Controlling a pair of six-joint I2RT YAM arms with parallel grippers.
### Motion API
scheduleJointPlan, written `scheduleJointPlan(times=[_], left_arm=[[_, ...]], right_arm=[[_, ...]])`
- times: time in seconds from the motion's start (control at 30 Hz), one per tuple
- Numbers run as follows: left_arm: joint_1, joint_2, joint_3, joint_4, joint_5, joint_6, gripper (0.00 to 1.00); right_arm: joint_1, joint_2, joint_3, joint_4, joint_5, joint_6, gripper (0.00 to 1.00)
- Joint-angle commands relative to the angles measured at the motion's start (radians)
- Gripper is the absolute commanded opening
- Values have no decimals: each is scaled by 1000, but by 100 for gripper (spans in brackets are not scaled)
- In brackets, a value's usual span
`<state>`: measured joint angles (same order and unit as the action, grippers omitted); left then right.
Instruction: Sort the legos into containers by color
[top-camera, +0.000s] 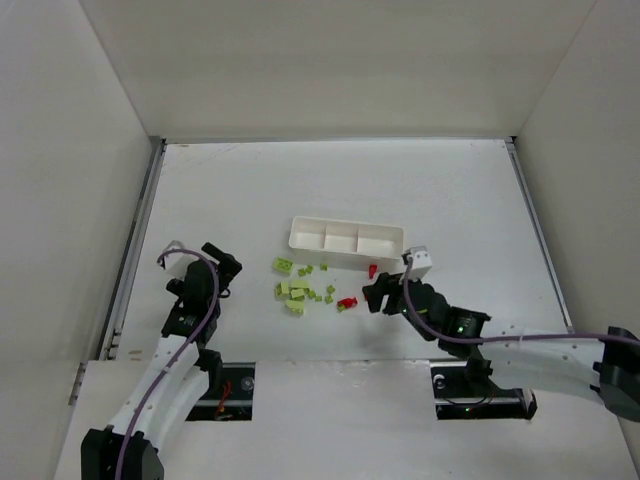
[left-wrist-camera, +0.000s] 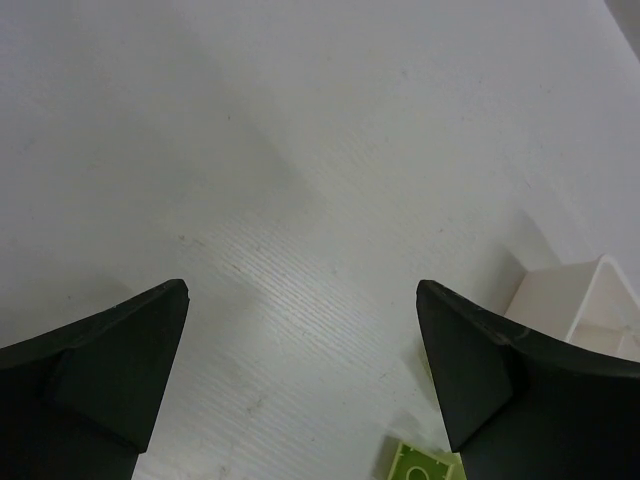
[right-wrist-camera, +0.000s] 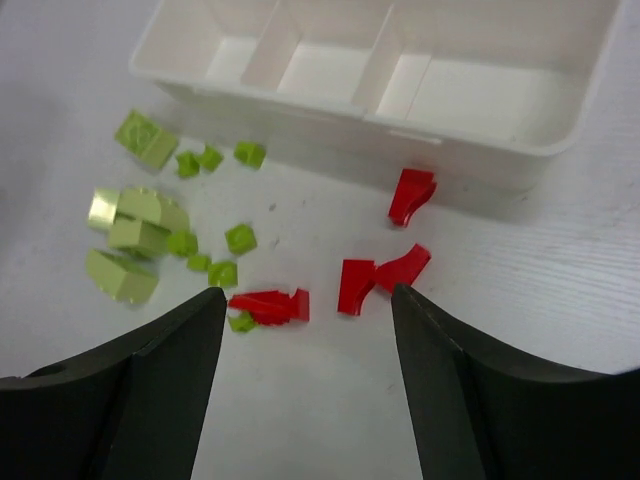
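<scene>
The white three-compartment tray (top-camera: 346, 247) lies mid-table, also in the right wrist view (right-wrist-camera: 520, 150); its compartments look empty. Lime-green legos (top-camera: 296, 291) lie scattered in front of its left end, and red legos (top-camera: 348, 302) in front of its middle. In the right wrist view I see the green ones (right-wrist-camera: 140, 235) at left and several red pieces (right-wrist-camera: 270, 305), (right-wrist-camera: 380, 277), (right-wrist-camera: 410, 193). My right gripper (right-wrist-camera: 305, 310) is open and empty just short of the red pieces. My left gripper (left-wrist-camera: 300, 300) is open and empty over bare table, left of the pile; one green lego (left-wrist-camera: 420, 465) shows near its right finger.
White walls enclose the table on three sides. A metal rail (top-camera: 135, 250) runs along the left edge. A corner of the tray (left-wrist-camera: 585, 305) shows at the right of the left wrist view.
</scene>
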<state>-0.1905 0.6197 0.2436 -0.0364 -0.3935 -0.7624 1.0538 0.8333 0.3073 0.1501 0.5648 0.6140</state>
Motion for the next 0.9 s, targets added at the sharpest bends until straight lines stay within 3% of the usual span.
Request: scheduleJointPlan(times=[0.0, 0.1, 0.2, 0.27, 0.37, 0.47, 0.57, 0.6, 0.7, 0.77, 0.87], left_arm=[[-10, -26, -9, 102, -27, 22, 100], [-8, 5, -21, 145, -38, 21, 100], [-20, 41, -52, 204, -77, -6, 100], [-63, 43, -72, 259, -111, -60, 100], [-127, -4, -98, 315, -204, -54, 100], [-227, -18, -99, 340, -309, -74, 100], [-310, 23, -79, 345, -364, -63, 99], [-316, 34, -73, 345, -363, -60, 92], [-310, 106, 3, 308, -317, 94, 26], [-303, 149, 31, 276, -300, 91, 13], [-298, 189, 19, 315, -278, 67, 9]], right_arm=[[76, 171, 116, 82, -17, -103, 69], [134, 271, 177, 89, -23, -128, 52], [174, 389, 240, 120, -65, -158, 23], [208, 456, 282, 127, -107, -154, 19], [238, 558, 305, 199, -143, -158, 26], [248, 693, 357, 233, -180, -151, 52], [258, 785, 398, 259, -213, -163, 68], [258, 808, 407, 272, -218, -168, 72], [254, 865, 427, 302, -238, -155, 79], [249, 900, 441, 318, -241, -158, 81], [236, 931, 457, 319, -232, -149, 81]])
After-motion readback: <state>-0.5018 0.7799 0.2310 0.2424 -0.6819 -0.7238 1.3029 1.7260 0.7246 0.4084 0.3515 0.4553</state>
